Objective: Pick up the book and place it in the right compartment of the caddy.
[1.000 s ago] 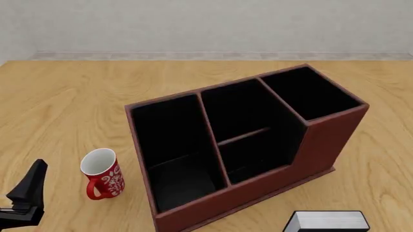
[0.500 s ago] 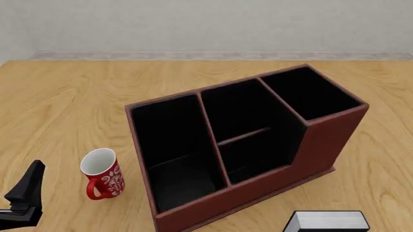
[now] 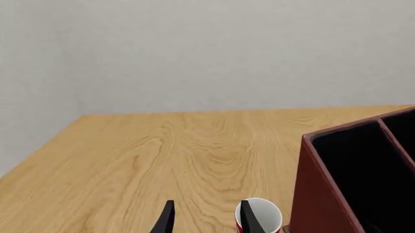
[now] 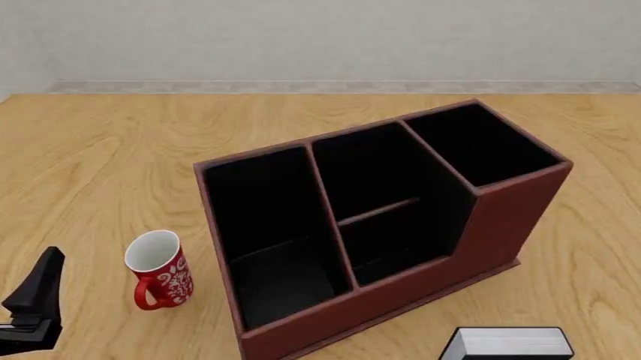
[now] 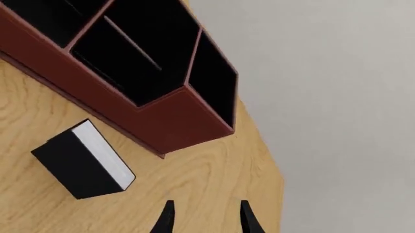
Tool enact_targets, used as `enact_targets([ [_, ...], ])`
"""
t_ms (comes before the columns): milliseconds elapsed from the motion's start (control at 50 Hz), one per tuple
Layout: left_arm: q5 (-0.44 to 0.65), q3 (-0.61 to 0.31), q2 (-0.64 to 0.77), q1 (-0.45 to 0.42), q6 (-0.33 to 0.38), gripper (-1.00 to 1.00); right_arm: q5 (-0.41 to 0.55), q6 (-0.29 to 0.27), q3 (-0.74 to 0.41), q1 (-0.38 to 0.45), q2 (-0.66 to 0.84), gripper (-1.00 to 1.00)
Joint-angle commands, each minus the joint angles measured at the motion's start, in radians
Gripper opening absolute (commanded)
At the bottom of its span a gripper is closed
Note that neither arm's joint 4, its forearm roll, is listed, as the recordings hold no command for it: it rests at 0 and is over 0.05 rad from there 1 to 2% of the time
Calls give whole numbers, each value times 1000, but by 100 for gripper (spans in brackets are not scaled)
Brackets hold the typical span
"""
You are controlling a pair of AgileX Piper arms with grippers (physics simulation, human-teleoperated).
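The left end effector (image 4: 30, 300), fingers spread and empty, is drawing back from the caddy (image 4: 501, 225). The book (image 4: 508, 343) is standing untouched ahead of the spread right end effector (image 5: 204, 216).

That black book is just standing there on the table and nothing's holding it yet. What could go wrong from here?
1. The book stands on its edge close to the caddy wall, so the open right end effector might bump the caddy while reaching for it.
2. The right compartment is narrow with the tallest walls, so a tilted book may catch on its rim.
3. The red mug stands near the left end effector and could be knocked.
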Motion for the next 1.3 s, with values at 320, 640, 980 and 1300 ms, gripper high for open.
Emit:
enact_targets([
  [320,-6,14,-1,-10,12,100,130,-136,-56,25,123,100],
  [640,-10,18,-1,-9,11,100,148,-139,-42,57,224,100],
  [980,-12,17,-2,2,10,100,149,-144,-56,128,355,100],
  [1300,-7,20,-1,2,9,100,149,-83,-54,199,460,100],
])
